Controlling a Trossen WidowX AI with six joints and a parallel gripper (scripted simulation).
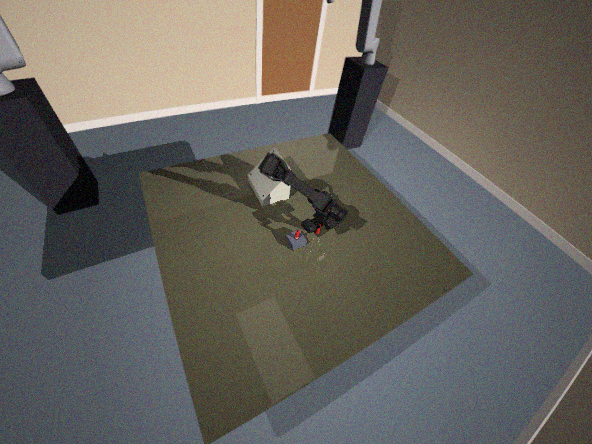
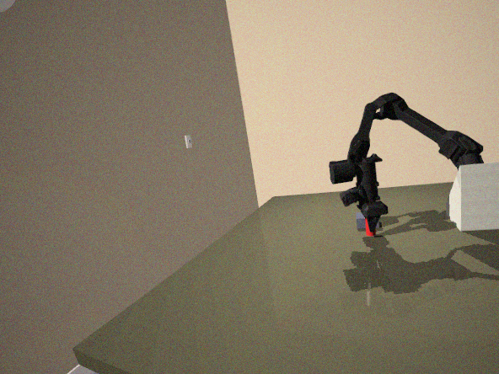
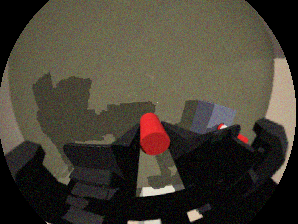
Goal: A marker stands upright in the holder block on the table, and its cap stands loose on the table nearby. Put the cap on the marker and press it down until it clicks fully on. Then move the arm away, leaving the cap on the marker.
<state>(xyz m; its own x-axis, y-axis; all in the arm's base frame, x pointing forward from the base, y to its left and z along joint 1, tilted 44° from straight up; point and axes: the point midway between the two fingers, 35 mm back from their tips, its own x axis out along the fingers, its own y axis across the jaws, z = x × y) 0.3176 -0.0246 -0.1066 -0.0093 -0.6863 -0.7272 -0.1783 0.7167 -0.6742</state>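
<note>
One red marker cap stands upright on the table, gripped between the fingers of the downward-pointing gripper. The red marker, uncapped, stands in the blue-grey holder block, near the cap and apart from it.

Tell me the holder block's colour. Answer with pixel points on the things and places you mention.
Blue-grey (image 1: 298,243) (image 2: 361,221) (image 3: 204,116); the wrist view shows it best.

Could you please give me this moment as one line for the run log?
fingers: shut on red cap | marker: in holder block, uncapped | next: likely lift cap
</note>
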